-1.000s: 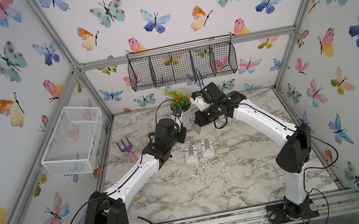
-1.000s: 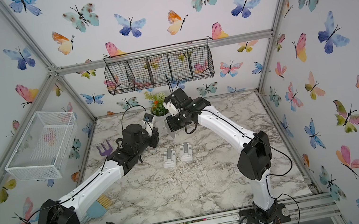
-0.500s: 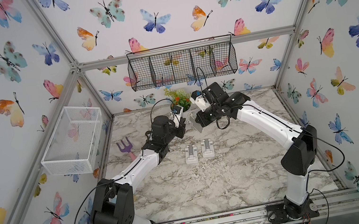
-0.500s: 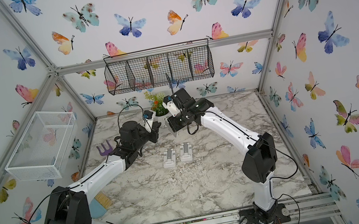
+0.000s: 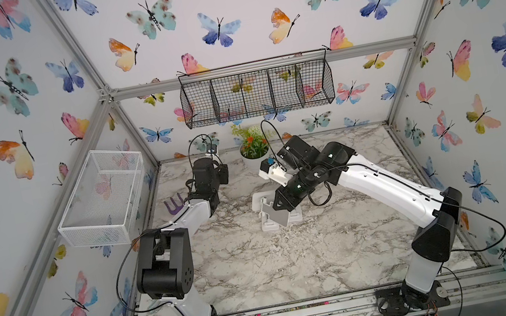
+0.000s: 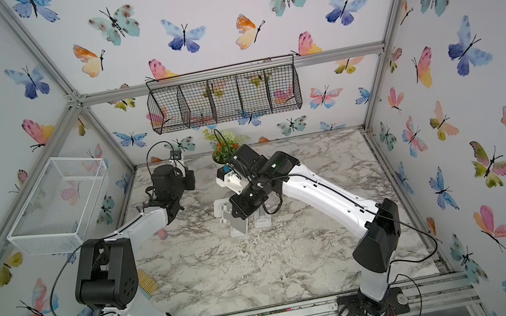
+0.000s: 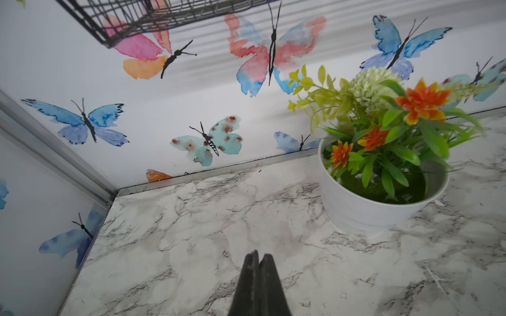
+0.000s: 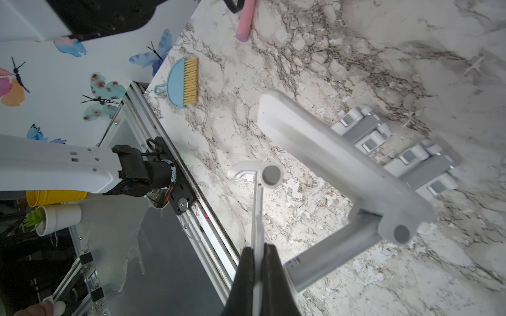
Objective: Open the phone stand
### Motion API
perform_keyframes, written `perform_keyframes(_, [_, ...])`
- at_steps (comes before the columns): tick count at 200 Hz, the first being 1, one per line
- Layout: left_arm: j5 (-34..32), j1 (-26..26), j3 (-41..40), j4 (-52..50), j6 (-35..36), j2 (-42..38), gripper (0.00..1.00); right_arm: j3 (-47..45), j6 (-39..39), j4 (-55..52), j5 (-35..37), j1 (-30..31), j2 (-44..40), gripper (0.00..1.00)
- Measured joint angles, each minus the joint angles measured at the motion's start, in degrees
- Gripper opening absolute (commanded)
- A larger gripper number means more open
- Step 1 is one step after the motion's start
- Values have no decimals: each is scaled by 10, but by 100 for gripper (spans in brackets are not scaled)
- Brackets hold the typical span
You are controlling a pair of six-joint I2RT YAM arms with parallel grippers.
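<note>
Right claw (image 8: 258, 247) clamped on the thin white plate of the phone stand (image 5: 272, 215), plate edge-on between the fingers, hooked lip at its far end. Stand is mid-worktop (image 5: 298, 263), under the right wrist, with its wide arm angled off a grey hinge. Can't tell if its base touches the marble. Left claw (image 7: 258, 262) pinched shut on nothing, above the worktop near the back-left corner, plant pot (image 7: 369, 213) close by.
</note>
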Motion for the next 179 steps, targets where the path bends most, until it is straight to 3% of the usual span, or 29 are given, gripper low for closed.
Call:
perform_keyframes(32, [2, -7, -7, 2, -4, -7, 0, -23, 12, 5, 7, -6, 0, 1])
perform_keyframes(42, [6, -6, -19, -2, -5, -18, 7, -25, 14, 5, 12, -6, 0, 1])
perform_keyframes(49, [11, -6, -29, -9, -6, -30, 16, -25, 15, 6, 17, -6, 0, 1])
perform_keyframes(63, [23, -6, -50, -25, -7, -59, 48, -25, 17, 9, 24, -9, 0, 1])
perform_keyframes(78, [35, -6, -73, -39, -12, -95, 74, -26, 24, 14, 25, -13, 1, 1])
perform_keyframes(91, [52, -6, -93, -53, -18, -128, 86, -26, 29, 20, 24, -20, 2, 1])
perform_keyframes(129, [107, -6, -150, -83, -35, -211, 98, -26, 45, 43, 4, -52, 7, 1])
perform_keyframes(179, [244, 11, -200, -92, -43, -273, 95, -26, 57, 63, -62, -69, 17, 1])
